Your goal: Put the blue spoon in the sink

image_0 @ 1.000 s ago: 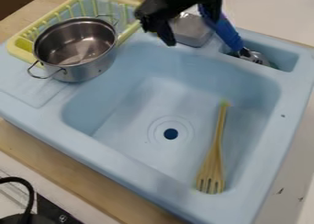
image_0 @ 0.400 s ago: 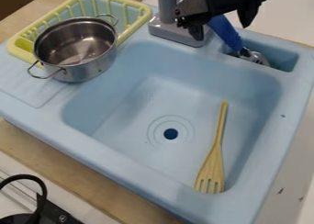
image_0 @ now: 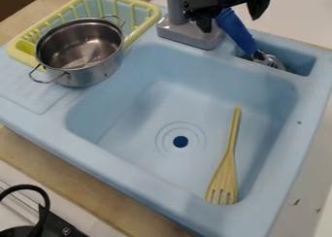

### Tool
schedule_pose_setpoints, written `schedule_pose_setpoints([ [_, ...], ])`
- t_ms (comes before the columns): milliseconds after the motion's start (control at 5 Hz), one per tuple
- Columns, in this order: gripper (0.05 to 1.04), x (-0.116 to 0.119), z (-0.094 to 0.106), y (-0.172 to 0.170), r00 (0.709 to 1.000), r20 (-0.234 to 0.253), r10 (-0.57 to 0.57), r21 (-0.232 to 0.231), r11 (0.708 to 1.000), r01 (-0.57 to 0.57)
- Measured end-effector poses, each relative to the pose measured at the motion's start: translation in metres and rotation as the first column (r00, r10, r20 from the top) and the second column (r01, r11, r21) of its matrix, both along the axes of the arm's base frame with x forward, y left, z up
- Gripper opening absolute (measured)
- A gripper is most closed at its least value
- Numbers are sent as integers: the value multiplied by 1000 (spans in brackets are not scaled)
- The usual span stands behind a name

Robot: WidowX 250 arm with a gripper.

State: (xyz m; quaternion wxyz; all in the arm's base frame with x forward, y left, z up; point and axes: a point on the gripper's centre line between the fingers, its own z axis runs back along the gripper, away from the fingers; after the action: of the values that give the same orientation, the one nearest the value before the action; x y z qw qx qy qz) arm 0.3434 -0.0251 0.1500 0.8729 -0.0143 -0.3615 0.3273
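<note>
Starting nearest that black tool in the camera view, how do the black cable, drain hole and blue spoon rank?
1. Blue spoon, upper right, beside the tool
2. Drain hole, around the sink's middle
3. Black cable, lower left corner

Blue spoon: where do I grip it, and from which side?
Likely the upper part of the blue handle, from above: it slants up out of the small compartment, while the metal head sits low. The end effector hangs there open, so closing across the handle's width should suit.
</note>
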Motion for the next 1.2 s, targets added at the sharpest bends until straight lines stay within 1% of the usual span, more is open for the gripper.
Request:
schedule_pose_setpoints([
  [200, 995, 5, -4, 1, 1000, 10, -2, 9, 1000, 2],
  [400, 995, 11, -1, 4, 998, 62, 2, 16, 1000, -3],
  [600, 995, 12, -2, 13, 995, 100, 21, 41, 999, -25],
  [800, 995, 14, -7, 15, 996, 88, 22, 55, 998, -27],
  [1000, 952, 18, -12, 19, 998, 51, 46, 86, 995, -50],
  [1200, 690, 17, -14, 19, 998, 35, 45, 84, 995, -48],
])
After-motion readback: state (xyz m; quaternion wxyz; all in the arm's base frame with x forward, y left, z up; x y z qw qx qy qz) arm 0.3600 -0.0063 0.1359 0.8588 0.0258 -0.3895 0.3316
